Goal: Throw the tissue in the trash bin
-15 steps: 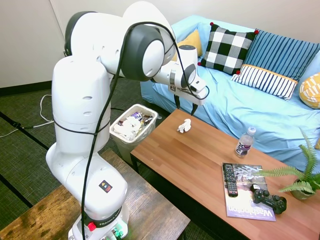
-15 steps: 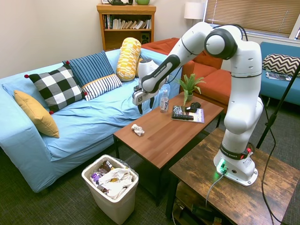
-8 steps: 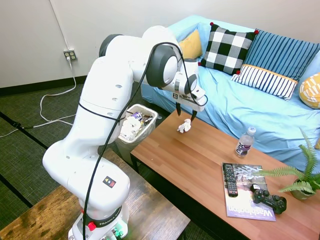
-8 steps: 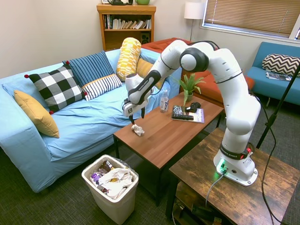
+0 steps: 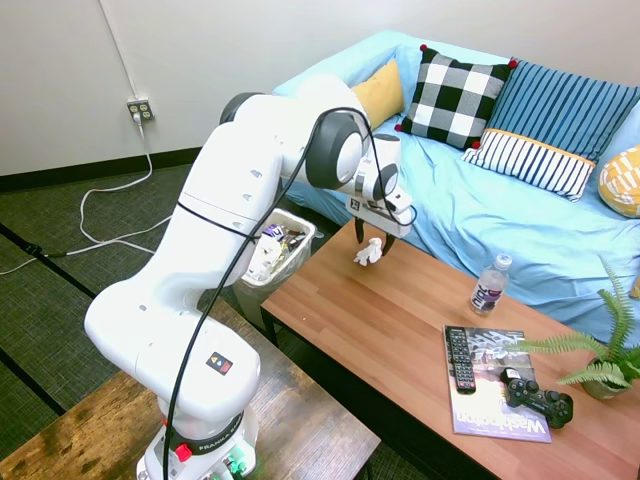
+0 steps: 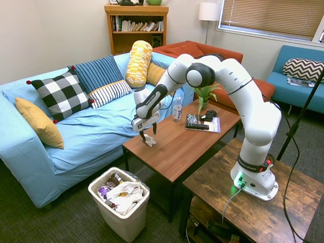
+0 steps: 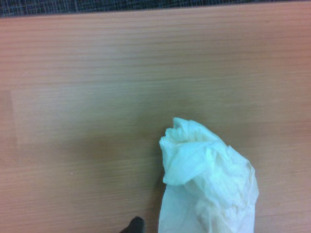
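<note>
My tool (image 6: 149,134) straddles the tissue (image 6: 150,141), prongs spread; closing too high could just pinch air.

From my station I can read only a few things. The magazine (image 5: 497,385) on the coffee table (image 5: 390,320) carries a title along its near edge that starts "Washington"; the rest of its cover print is too small for me. The water bottle (image 5: 487,285) has a purple label, but I cannot make out its words. The gripper (image 5: 371,238) body wears a small square black-and-white tag, unreadable from here. The remote control (image 5: 459,359) lying on the magazine shows buttons, with no legible marks. I see book spines on the shelf (image 6: 136,25) in the second exterior view, all too small to read. The wrist view shows me no print.
</note>
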